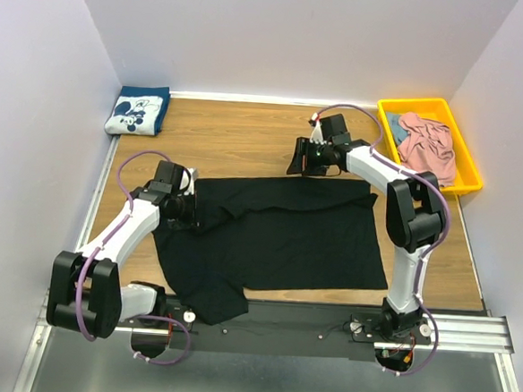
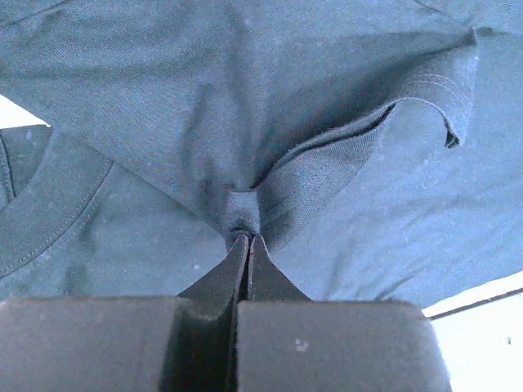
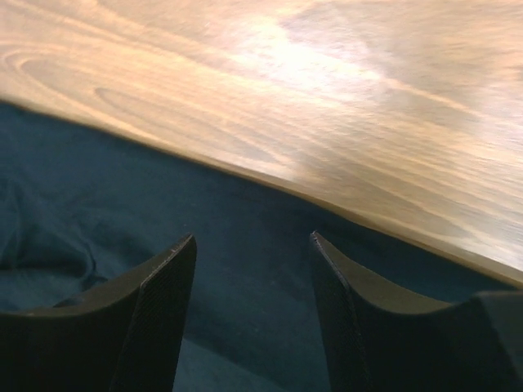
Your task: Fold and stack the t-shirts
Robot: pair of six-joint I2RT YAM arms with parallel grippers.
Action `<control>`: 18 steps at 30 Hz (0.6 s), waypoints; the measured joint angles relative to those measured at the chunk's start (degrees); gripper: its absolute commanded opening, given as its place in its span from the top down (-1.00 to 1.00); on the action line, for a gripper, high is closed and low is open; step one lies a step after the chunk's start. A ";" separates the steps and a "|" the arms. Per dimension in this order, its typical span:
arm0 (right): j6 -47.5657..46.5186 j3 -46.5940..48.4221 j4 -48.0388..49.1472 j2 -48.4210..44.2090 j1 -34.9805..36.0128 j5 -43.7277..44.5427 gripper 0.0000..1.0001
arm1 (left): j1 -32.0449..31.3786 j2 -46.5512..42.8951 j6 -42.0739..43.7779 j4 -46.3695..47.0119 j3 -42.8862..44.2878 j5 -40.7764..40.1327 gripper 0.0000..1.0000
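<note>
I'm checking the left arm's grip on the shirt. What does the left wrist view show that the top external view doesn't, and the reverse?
Only left wrist: the left gripper shut on a pinched fold of the black t-shirt, beside a sleeve hem. Only top external: the folded navy t-shirt in the far left corner, the pink t-shirt in the yellow bin, the right gripper near the black shirt's far edge. Both: the black t-shirt and the left gripper.

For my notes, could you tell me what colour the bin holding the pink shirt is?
The bin is yellow; top external view.
</note>
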 measured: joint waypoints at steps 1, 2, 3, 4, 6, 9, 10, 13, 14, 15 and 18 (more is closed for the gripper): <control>0.02 0.15 0.02 0.33 0.11 -0.61 -0.26 | 0.00 -0.31 0.02 -0.17 0.00 0.04 0.99; 0.04 0.17 0.04 0.63 0.22 -1.22 -0.25 | 0.00 -0.52 0.02 -0.37 0.00 0.04 0.99; 0.07 0.17 0.04 0.92 0.33 -1.88 -0.25 | 0.00 -0.68 0.02 -0.63 0.00 0.04 0.99; 0.17 0.15 0.04 1.14 0.33 -2.25 -0.25 | 0.00 -0.72 0.02 -0.79 0.00 0.04 0.99; 0.37 -0.33 0.11 1.27 0.35 -2.43 -0.24 | 0.02 -0.74 0.04 -0.90 0.00 0.04 0.99; 0.92 -3.37 0.59 0.39 0.37 -0.52 -0.24 | 0.00 -0.74 0.02 -0.92 0.00 0.02 0.99; 1.07 -4.61 0.48 -0.28 0.46 0.44 -0.24 | 0.00 -0.74 0.02 -0.96 0.00 0.02 0.99; 1.46 -9.22 0.26 -3.02 0.52 4.04 -0.24 | 0.00 -0.74 0.02 -1.03 0.02 -0.02 0.99; 1.51 -10.91 -0.13 -4.28 0.52 5.62 -0.24 | 0.00 -0.74 0.02 -1.14 0.11 -0.07 0.99; 1.51 -11.67 -0.50 -5.27 0.50 6.32 -0.24 | 0.00 -0.74 0.02 -1.16 0.20 -0.13 0.99; 1.92 -14.69 -0.96 -8.55 0.52 8.57 -0.23 | 0.02 -0.74 0.02 -1.60 0.79 -0.37 0.99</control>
